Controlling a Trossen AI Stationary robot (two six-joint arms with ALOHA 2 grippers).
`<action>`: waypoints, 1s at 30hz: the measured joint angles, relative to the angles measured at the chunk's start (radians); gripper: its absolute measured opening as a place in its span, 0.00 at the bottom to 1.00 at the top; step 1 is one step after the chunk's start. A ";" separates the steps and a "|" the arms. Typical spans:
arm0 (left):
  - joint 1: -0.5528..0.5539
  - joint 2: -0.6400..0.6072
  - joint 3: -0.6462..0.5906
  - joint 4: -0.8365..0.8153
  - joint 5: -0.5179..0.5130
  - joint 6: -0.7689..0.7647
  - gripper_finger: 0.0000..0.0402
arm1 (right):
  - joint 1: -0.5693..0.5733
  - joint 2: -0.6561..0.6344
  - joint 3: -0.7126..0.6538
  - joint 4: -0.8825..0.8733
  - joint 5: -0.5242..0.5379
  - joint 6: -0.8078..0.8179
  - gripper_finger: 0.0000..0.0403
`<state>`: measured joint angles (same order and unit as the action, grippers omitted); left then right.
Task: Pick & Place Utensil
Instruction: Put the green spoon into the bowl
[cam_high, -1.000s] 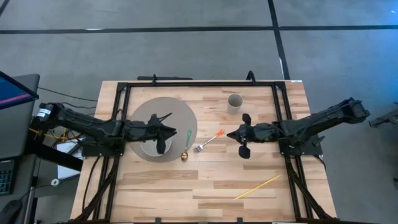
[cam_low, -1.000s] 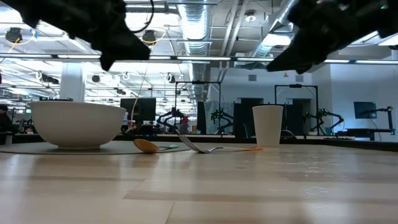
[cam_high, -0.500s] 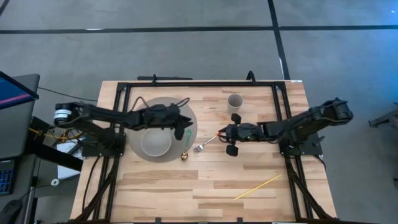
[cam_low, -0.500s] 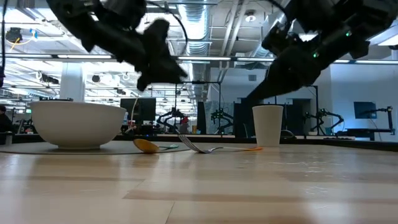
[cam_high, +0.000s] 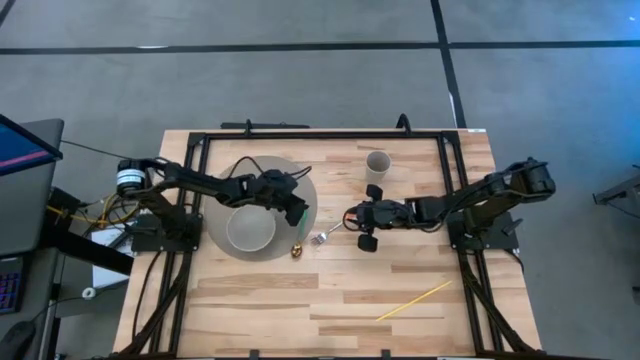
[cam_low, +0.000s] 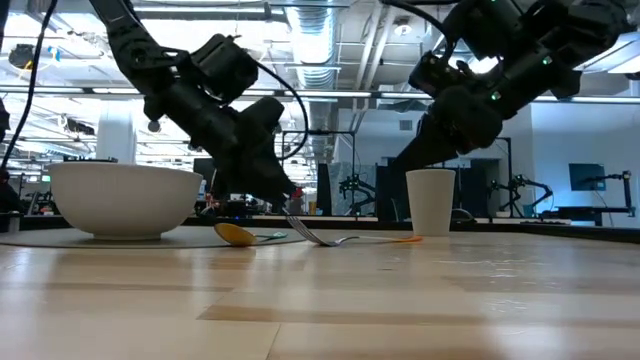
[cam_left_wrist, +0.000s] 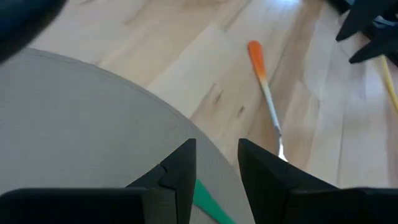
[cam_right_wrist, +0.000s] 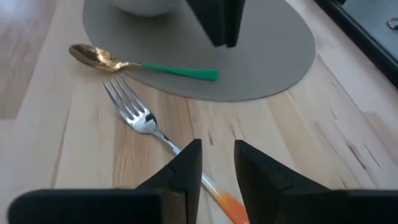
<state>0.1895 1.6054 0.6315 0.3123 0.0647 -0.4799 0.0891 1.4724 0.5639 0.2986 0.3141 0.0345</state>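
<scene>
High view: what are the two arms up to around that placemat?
Both arms reach for utensils lying between them. The left gripper hangs open over the green-handled spoon, whose handle rests on the grey placemat with its gold bowl on the wood. The right gripper is open over the orange handle of the fork beside it. Neither utensil is gripped yet. A white bowl sits on the placemat, and a paper cup stands farther back.
</scene>
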 joint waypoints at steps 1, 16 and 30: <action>-0.006 0.000 0.001 0.000 0.000 -0.007 0.30 | 0.000 -0.003 0.002 0.000 0.000 0.000 0.22; -0.136 -0.052 0.314 -0.557 -0.014 -0.127 0.30 | 0.000 0.004 0.011 0.003 -0.001 0.001 0.22; -0.291 0.012 0.274 -0.585 -0.154 -0.394 0.30 | 0.000 0.004 0.011 0.001 -0.003 0.045 0.22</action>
<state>-0.1017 1.6170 0.9058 -0.2726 -0.0897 -0.8738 0.0891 1.4761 0.5747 0.2997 0.3107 0.0795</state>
